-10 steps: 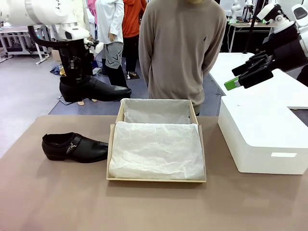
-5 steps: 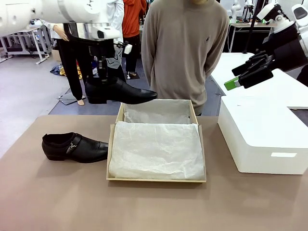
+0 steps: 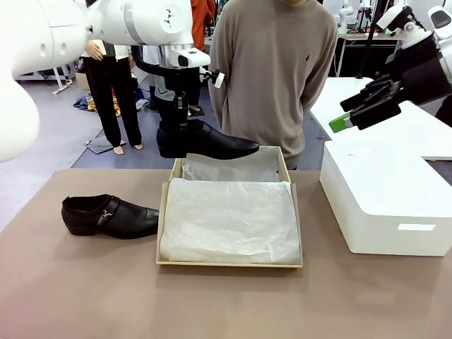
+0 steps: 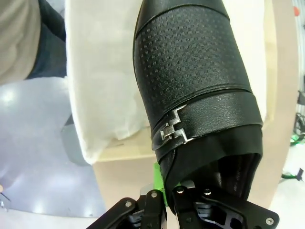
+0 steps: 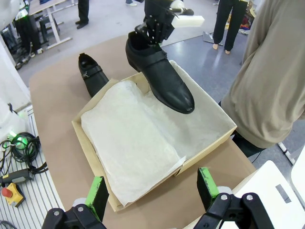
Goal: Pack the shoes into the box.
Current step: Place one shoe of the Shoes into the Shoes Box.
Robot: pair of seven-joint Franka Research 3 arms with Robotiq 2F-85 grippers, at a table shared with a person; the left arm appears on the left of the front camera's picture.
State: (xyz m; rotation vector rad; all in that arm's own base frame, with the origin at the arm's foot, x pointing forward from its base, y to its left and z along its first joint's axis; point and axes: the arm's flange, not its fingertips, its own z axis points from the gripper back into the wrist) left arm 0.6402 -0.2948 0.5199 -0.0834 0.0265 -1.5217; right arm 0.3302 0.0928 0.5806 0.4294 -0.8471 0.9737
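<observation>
One black shoe hangs in the air over the far left edge of the box. My left gripper is shut on its heel opening, toe pointing right. In the left wrist view the shoe with its metal buckle hangs from my left gripper, above white tissue. The second shoe lies on the table left of the box. My right gripper hovers open, high at the right, holding nothing. The right wrist view looks down past my right gripper on the box and both shoes.
A larger white box stands right of the cardboard box, under my right gripper. A person in a beige sweater stands at the far side, just behind the box. Bare brown tabletop spreads in front.
My left arm has carried the shoe to the right, from beyond the table's far left to over the box's far left edge. The right arm and the other shoe have not moved.
</observation>
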